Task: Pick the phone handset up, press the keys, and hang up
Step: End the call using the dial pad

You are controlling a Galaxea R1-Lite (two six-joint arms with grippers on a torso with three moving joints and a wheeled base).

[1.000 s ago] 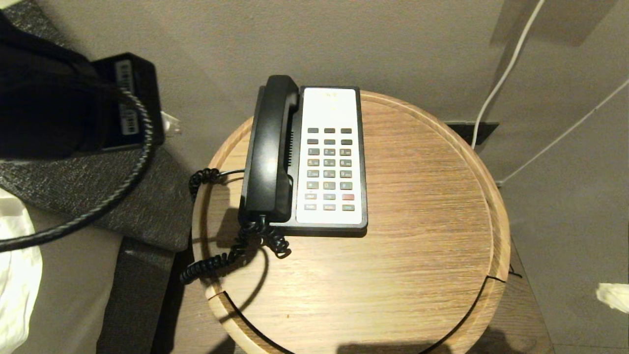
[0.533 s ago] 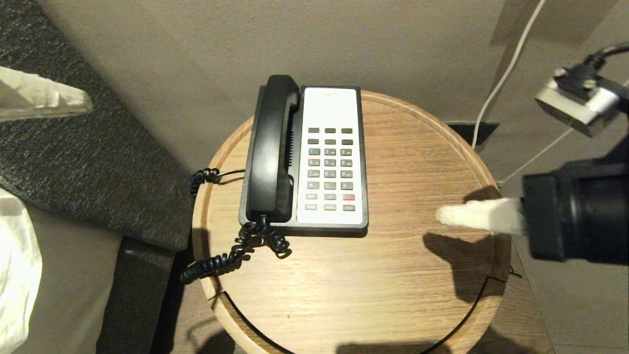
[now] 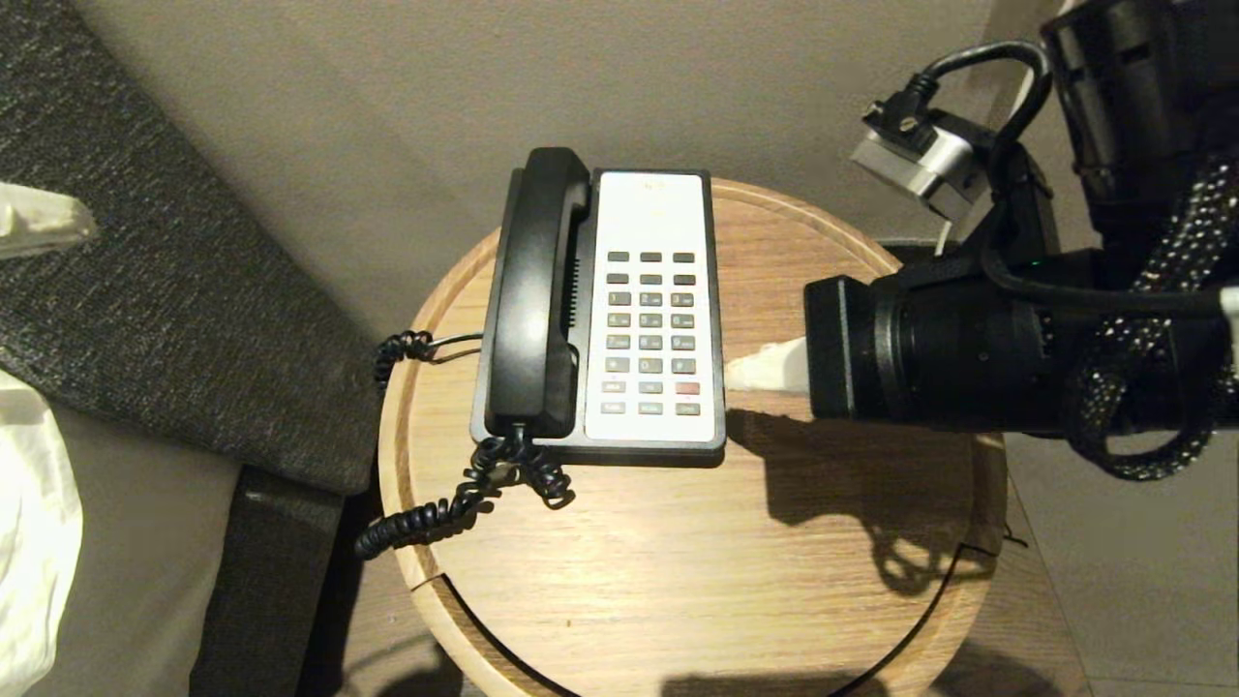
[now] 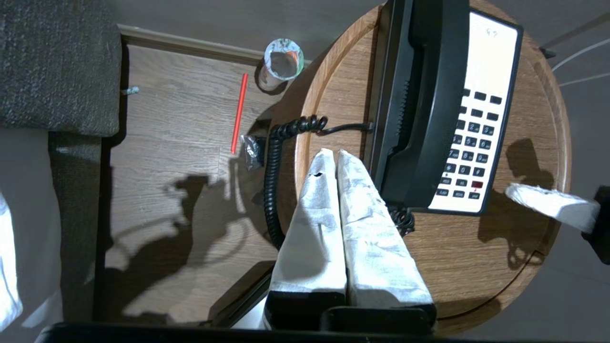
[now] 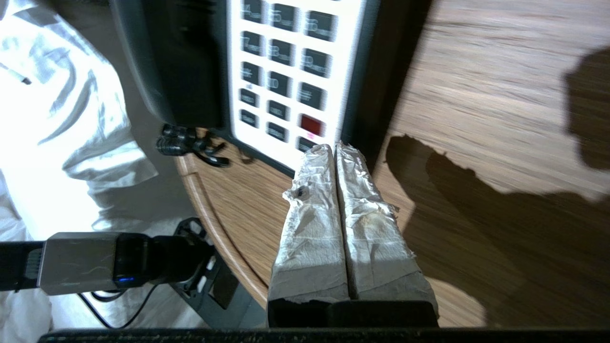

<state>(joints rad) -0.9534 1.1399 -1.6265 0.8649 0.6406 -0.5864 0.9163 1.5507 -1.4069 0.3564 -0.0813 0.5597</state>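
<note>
A round wooden table point(image 3: 678, 581) stands against a beige wall, with a dark upholstered edge and white bedding off to my left, and the phone point(image 3: 650, 310) sits toward the table's back. The handset point(image 3: 530, 290) lies in its cradle along the phone's left side, its coiled cord point(image 3: 455, 503) trailing off the near left rim; nothing has lifted it yet. What has changed in the last second is on my right: the right gripper point(image 3: 765, 368), barely at the frame's edge a moment ago, has swung in over the table and now hangs just beside the keypad's right edge, its cloth-wrapped fingers point(image 5: 333, 200) pressed together, tips near the lowest row of keys point(image 5: 286, 95) and the red one. Meanwhile the left gripper point(image 4: 333, 162) has pulled out toward the far left of the head view; from its wrist camera I see its fingers also pressed tight, hovering off the handset's cord end and holding nothing. My read is that the right arm is lining up for key presses while the handset is still down, so either the pickup comes next from the left or the order is slipping.
</note>
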